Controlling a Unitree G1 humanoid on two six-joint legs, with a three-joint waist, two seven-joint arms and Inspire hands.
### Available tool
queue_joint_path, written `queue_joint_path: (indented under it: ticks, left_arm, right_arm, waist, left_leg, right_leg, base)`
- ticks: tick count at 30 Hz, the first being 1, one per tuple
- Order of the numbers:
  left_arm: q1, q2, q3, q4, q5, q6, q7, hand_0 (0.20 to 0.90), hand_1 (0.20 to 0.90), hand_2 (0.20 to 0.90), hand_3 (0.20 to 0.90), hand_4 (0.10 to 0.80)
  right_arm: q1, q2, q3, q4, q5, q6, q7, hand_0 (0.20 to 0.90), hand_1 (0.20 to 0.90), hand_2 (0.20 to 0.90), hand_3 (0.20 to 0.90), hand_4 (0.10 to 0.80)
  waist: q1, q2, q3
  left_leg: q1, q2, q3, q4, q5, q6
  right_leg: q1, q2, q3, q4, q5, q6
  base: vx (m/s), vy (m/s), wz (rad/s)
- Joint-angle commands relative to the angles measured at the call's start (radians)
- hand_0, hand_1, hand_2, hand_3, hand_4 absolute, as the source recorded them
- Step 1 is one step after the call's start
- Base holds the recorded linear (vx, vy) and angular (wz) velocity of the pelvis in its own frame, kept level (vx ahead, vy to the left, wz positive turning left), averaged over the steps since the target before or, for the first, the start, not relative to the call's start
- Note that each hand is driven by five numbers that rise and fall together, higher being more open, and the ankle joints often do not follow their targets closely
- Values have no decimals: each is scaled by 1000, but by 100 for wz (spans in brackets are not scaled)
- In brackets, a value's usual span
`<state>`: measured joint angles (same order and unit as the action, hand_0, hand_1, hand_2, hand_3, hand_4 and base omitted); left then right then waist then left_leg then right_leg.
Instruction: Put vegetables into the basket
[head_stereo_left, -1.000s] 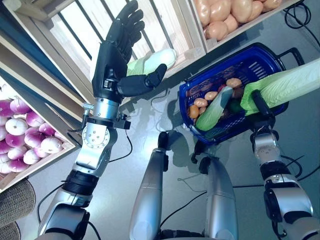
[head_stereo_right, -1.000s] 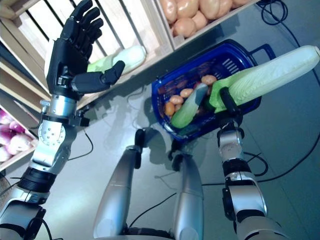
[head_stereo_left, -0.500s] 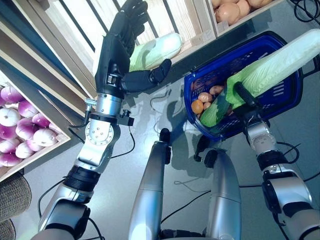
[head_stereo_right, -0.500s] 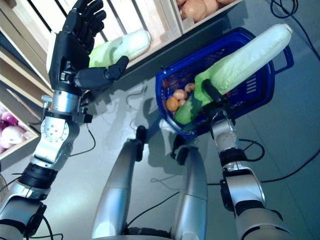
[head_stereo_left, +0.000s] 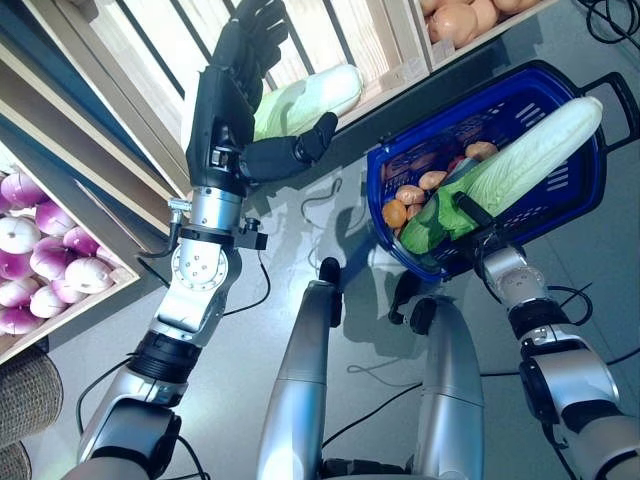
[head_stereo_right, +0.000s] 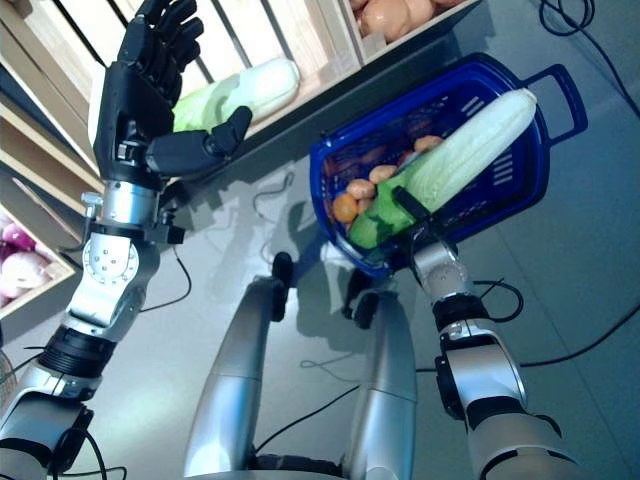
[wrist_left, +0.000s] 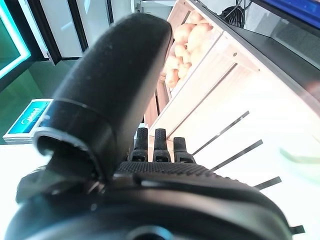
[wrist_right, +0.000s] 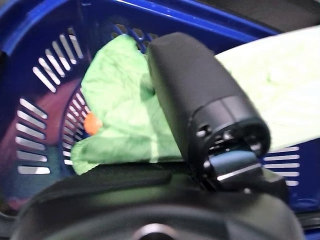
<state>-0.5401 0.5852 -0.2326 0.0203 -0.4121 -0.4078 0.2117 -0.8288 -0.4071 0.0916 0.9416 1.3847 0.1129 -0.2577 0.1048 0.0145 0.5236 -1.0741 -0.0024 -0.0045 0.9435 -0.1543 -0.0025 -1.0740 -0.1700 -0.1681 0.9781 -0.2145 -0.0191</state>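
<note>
My right hand (head_stereo_left: 478, 222) is shut on a long napa cabbage (head_stereo_left: 520, 160) with a pale stalk end and green leaves. The cabbage lies low across the blue plastic basket (head_stereo_left: 575, 200) on the floor; in the right wrist view my thumb (wrist_right: 200, 105) presses on its green leaves (wrist_right: 120, 115). The basket also holds small brown potatoes (head_stereo_left: 432, 181), an orange round vegetable (head_stereo_left: 394, 213) and a green long vegetable. My left hand (head_stereo_left: 235, 120) is open and raised in front of the wooden stand, next to another napa cabbage (head_stereo_left: 305, 98) on a shelf.
The wooden vegetable stand (head_stereo_left: 120, 110) runs along the left and back, with crates and slatted shelves. The basket's black handle (head_stereo_left: 620, 95) sticks out at its far side. Grey floor lies around the basket.
My right hand has lowered the napa cabbage from above the rim down into the basket. The view shifted a second ago. My left hand has stayed raised and open.
</note>
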Motion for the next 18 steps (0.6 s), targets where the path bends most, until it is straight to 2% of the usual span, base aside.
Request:
queue_joint_path:
  ticks: [1,6,7,8,9,10,12,14,18]
  left_arm:
    - [-60,-45,34,-117,52,-92,23,900,900,900,900,800]
    - [-60,-6,47,-130,83,-93,34,900,900,900,900,800]
    - [-57,-2,48,-130,88,-92,36,900,900,900,900,800]
    - [-56,6,54,-133,96,-93,43,900,900,900,900,800]
    - [-52,8,54,-134,97,-92,46,900,900,900,900,800]
    - [-48,20,65,-144,109,-94,58,900,900,900,900,800]
    - [-38,32,74,-150,116,-96,65,900,900,900,900,800]
    - [-27,50,88,-152,207,-87,120,900,900,900,900,800]
    - [-17,87,115,-162,283,-71,173,900,900,900,900,800]
  right_arm:
    - [-48,-33,-24,-19,57,20,-18,900,900,900,900,800]
    - [-21,-58,-27,-11,42,19,-19,900,900,900,900,800]
    - [-16,-60,-27,-11,49,16,-19,900,900,900,900,800]
    - [-10,-63,-27,-19,60,12,-11,900,900,900,900,800]
    - [-4,-62,-26,-21,61,12,-8,900,900,900,900,800]
    - [13,-65,-28,-43,68,5,20,900,900,900,900,800]
    - [44,-60,-24,-87,74,-7,37,900,900,900,900,800]
    - [94,-51,-21,-157,78,-39,42,900,900,900,900,800]
    - [167,-50,-34,-253,75,-67,78,900,900,900,900,800]
  waist:
    - [7,63,-4]
    - [5,57,-4]
    - [5,56,-4]
    - [3,55,-4]
    - [3,53,-4]
    - [0,50,-4]
    - [-3,44,-4]
    - [-9,34,-4]
    - [-18,24,-4]
  left_leg:
    - [63,-36,47,-72,-27,6]
    - [71,-24,56,-88,-4,13]
    - [90,-26,51,-87,-23,8]
    - [83,-21,58,-99,1,12]
    - [102,-23,53,-98,-18,6]
    - [103,-17,63,-119,4,12]
    - [124,-16,64,-143,9,10]
    - [156,-11,71,-178,16,8]
    - [191,-9,75,-214,22,4]
  right_leg:
    - [95,43,23,-48,67,24]
    - [107,43,12,-82,98,18]
    - [124,47,20,-80,83,27]
    - [119,46,13,-97,103,20]
    - [137,51,21,-97,88,29]
    - [138,50,14,-125,109,21]
    - [159,56,16,-149,113,23]
    - [192,60,13,-186,119,26]
    - [226,67,16,-226,121,29]
  base:
    - [0,0,0]
    - [12,-17,-3]
    - [0,0,0]
    - [97,-2,-1]
    - [-33,-3,-1]
    - [32,-13,-2]
    - [1,-29,-2]
    - [35,-54,5]
    - [23,-38,-1]
